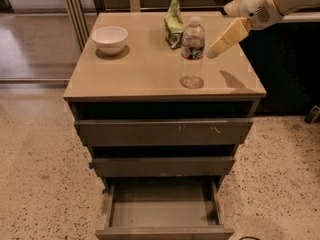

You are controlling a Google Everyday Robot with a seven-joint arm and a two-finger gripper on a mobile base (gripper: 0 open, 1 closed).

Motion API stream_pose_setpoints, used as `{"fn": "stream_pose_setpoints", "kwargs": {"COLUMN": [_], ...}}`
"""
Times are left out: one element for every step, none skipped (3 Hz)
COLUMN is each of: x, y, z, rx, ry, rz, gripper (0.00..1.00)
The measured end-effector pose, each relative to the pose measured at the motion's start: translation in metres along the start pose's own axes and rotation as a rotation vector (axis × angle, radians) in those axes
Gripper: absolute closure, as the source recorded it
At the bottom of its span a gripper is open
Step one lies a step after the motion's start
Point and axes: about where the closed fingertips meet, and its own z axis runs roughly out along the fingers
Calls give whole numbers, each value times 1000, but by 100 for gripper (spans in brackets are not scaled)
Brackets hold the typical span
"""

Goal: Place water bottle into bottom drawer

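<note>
The water bottle (192, 54) stands upright on the cabinet top (145, 69), near the front right. It is clear and ribbed, with a white cap and a dark label band. My gripper (214, 50) hangs above the top just to the right of the bottle, level with its label and a little apart from it. The cream arm comes in from the upper right. The bottom drawer (162, 211) is pulled out below and its shallow box is empty.
A white bowl (110, 38) sits at the back left of the top. A green-and-white snack bag (173, 21) stands behind the bottle. The two upper drawers (165, 131) stick out slightly. Speckled floor surrounds the cabinet, with a dark wall to the right.
</note>
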Motion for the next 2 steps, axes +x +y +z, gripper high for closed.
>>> {"fn": "stream_pose_setpoints", "kwargs": {"x": [-2,-5], "y": [1,3], "z": [4,17], "rx": [-12,-19], "ry": [-12,-32], "rz": [4,-5], "gripper": [0,0]}}
